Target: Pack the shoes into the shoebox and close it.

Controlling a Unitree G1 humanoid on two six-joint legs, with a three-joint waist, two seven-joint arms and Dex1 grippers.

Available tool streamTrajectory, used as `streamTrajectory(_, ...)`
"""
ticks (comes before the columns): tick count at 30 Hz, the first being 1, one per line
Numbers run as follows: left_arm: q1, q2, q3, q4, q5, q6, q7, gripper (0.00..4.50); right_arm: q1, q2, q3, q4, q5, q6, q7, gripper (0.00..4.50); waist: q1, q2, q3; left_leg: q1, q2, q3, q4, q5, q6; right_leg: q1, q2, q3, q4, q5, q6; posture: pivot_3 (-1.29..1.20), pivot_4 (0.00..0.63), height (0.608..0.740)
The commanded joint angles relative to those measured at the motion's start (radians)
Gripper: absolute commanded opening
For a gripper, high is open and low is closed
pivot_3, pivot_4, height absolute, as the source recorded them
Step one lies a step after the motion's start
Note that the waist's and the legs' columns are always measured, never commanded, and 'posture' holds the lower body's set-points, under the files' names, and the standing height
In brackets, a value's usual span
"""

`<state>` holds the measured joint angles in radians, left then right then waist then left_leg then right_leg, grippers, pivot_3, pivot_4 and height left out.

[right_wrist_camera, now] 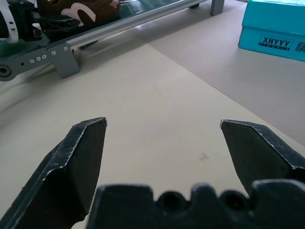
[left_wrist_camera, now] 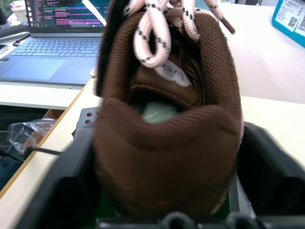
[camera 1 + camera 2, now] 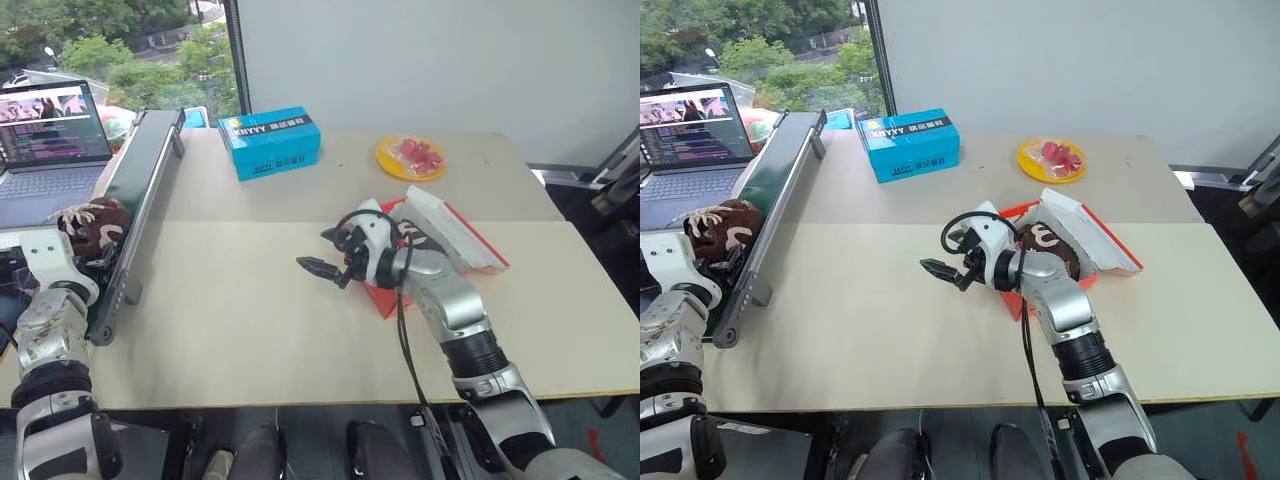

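- Step in hand, as judged: pick-up of the second shoe. One brown sneaker (image 3: 1048,243) already lies inside the orange-red shoebox (image 3: 1118,255), lid raised, on the right half of the table (image 3: 890,330).
- The other brown sneaker (image 3: 92,226) sits on the green conveyor belt (image 3: 140,195) at the table's left edge. The left gripper (image 3: 92,262) is placed round its heel, one finger on each side; whether the grip has fully closed cannot be told.
- The right gripper (image 1: 162,129) is held released, jaws wide and empty, above bare tabletop beside the box.
- Next move, as judged: the sneaker is to be lifted clear of the conveyor's rail and carried across.
- Open room: mid-table is bare; the blue box (image 3: 270,143) and the yellow plate (image 3: 410,157) stand well apart at the far side.
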<state>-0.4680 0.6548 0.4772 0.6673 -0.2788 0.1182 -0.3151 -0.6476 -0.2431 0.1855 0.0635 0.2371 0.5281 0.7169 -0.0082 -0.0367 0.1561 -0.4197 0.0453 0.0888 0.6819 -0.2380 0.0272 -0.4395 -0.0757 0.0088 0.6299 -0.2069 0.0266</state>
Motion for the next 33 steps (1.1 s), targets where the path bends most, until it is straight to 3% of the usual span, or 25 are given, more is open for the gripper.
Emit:
streamTrajectory(1,-0.005,-0.022,-0.031,-0.161,-0.024,0.091,0.005,2.53,-0.026,-0.007,-0.017,-0.043,0.018,0.027,-0.001,4.5,0.006,0.0,0.0,0.0,0.0,0.0,0.0,0.0,0.0,0.0,0.0,0.0,0.0,0.0,0.0,0.0,0.15,0.74)
streamTrajectory(5,-0.029,-0.08,-0.06,-0.391,-0.077,0.202,0.019,2.49,-0.06,0.013,-0.109,-0.085,0.142,0.156,-0.006,4.5,0.014,0.0,0.0,-0.002,0.0,-0.001,0.0,0.0,0.0,0.0,0.0,-0.001,0.002,0.0,0.0,0.0,0.15,0.74)
streamTrajectory(8,-0.08,-0.145,-0.119,-0.553,-0.113,0.289,0.04,2.49,-0.124,0.075,-0.263,-0.068,0.288,0.26,-0.09,4.5,0.014,-0.001,0.0,-0.004,0.0,-0.002,0.001,0.0,0.0,-0.001,0.0,-0.001,0.002,0.0,0.0,0.0,0.15,0.74)
streamTrajectory(10,-0.13,-0.24,-0.223,-0.687,-0.165,0.366,0.024,2.49,-0.193,0.155,-0.445,-0.021,0.462,0.333,-0.225,4.5,0.015,-0.001,0.0,-0.004,0.0,-0.002,0.001,0.0,0.0,-0.001,0.001,-0.001,0.002,0.001,0.0,0.0,0.15,0.74)
streamTrajectory(12,-0.162,-0.306,-0.273,-0.761,-0.207,0.423,0.019,2.49,-0.231,0.19,-0.545,0.01,0.549,0.373,-0.305,4.5,0.02,-0.001,0.0,-0.003,0.0,-0.003,0.001,0.0,0.0,0.001,0.001,-0.001,0.002,0.001,0.0,0.0,0.15,0.74)
streamTrajectory(18,-0.229,-0.434,-0.373,-0.873,-0.239,0.543,0.079,2.49,-0.261,0.15,-0.709,0.145,0.666,0.511,-0.511,4.5,-0.002,-0.001,0.0,-0.002,-0.001,-0.002,0.001,0.0,0.001,0.001,0.001,0.001,0.001,0.001,0.0,0.0,0.15,0.74)
streamTrajectory(33,-0.193,-0.567,-0.457,-0.894,-0.245,0.593,0.096,2.49,-0.217,0.154,-0.77,0.07,0.793,0.495,-0.647,4.5,-0.013,0.0,0.0,-0.003,-0.001,-0.004,0.0,0.0,0.001,-0.001,0.002,0.003,0.0,0.001,0.001,0.0,0.15,0.74)
